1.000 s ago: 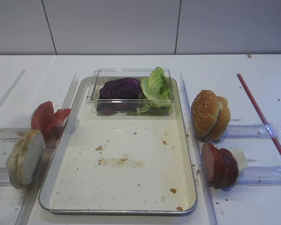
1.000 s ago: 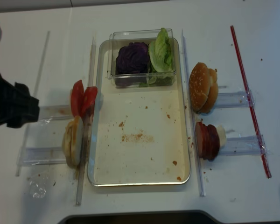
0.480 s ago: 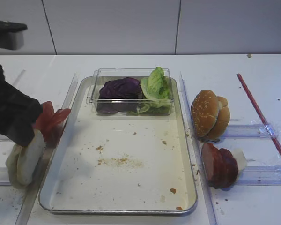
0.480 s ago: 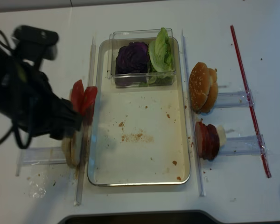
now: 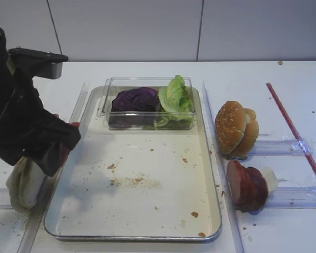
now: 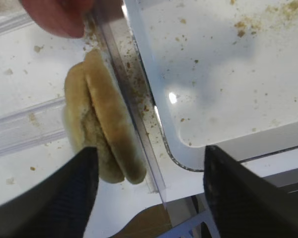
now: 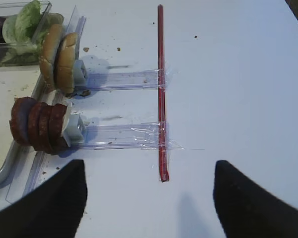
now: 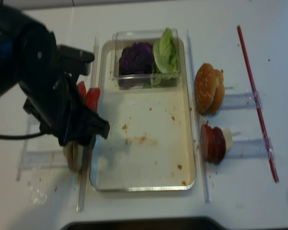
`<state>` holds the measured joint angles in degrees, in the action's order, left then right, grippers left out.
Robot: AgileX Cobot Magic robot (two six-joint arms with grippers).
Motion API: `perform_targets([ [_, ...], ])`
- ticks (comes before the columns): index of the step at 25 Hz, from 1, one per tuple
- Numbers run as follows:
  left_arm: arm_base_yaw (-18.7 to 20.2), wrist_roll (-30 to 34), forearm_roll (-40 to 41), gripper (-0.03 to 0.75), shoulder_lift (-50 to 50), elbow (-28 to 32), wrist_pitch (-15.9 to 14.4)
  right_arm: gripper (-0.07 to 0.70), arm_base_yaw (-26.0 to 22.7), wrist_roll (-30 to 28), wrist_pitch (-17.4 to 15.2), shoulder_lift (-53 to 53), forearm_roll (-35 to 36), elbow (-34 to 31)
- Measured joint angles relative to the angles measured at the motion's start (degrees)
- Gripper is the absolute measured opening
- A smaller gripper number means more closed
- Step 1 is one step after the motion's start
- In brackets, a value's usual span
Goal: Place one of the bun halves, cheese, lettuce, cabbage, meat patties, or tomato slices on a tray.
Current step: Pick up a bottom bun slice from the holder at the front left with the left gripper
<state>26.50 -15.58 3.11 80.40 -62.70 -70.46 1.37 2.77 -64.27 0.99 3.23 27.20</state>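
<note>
Two pale bun halves [image 6: 107, 134] stand on edge left of the tray [image 5: 147, 211], partly showing under my left arm [image 5: 21, 126]. My left gripper [image 6: 151, 191] hangs open just above them, one finger beside the buns, the other over the tray's corner [image 6: 228, 74]. Tomato slices [image 6: 59, 17] stand just beyond the buns, mostly hidden in the high views. Purple cabbage [image 5: 135, 98] and lettuce [image 5: 175, 95] sit in a clear box. Meat patties [image 5: 246, 185] with the cheese [image 5: 269, 179] stand right of the tray. My right gripper [image 7: 149, 201] is open over bare table.
The clear plastic box [image 5: 147, 80] stands at the tray's far end. Sesame buns [image 5: 236, 129] stand on a clear rail right of the tray. A red strip [image 5: 292, 126] lies along the far right. Clear plastic rails [image 5: 284, 197] flank both long sides of the tray.
My left arm has swung in from the left and now sits over the bun halves and tomato slices, hiding most of them. Its jaws have stayed open. The food has not moved.
</note>
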Motion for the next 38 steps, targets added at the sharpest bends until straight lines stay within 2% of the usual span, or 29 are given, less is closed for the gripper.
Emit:
perform_targets([
  [10,0.0,-0.2,-0.3,0.387,4.8,-3.2,0.1,0.531,0.0,0.0,0.0,0.0,0.0,0.0],
  [20,0.0,-1.4,-0.4,0.343,8.1,-3.4,0.2,0.531,0.0,0.0,0.0,0.0,0.0,0.0],
  [29,0.0,-5.9,1.4,0.325,10.2,-3.4,0.4,0.531,0.0,0.0,0.0,0.0,0.0,0.0],
  [31,0.0,-6.9,2.0,0.286,10.3,-3.4,0.5,0.531,0.0,0.0,0.0,0.0,0.0,0.0],
  [36,0.0,-7.9,3.5,0.114,10.3,-3.4,0.2,0.531,0.0,0.0,0.0,0.0,0.0,0.0],
  [38,0.0,-8.3,3.9,0.08,10.3,-3.4,0.0,0.531,0.0,0.0,0.0,0.0,0.0,0.0],
])
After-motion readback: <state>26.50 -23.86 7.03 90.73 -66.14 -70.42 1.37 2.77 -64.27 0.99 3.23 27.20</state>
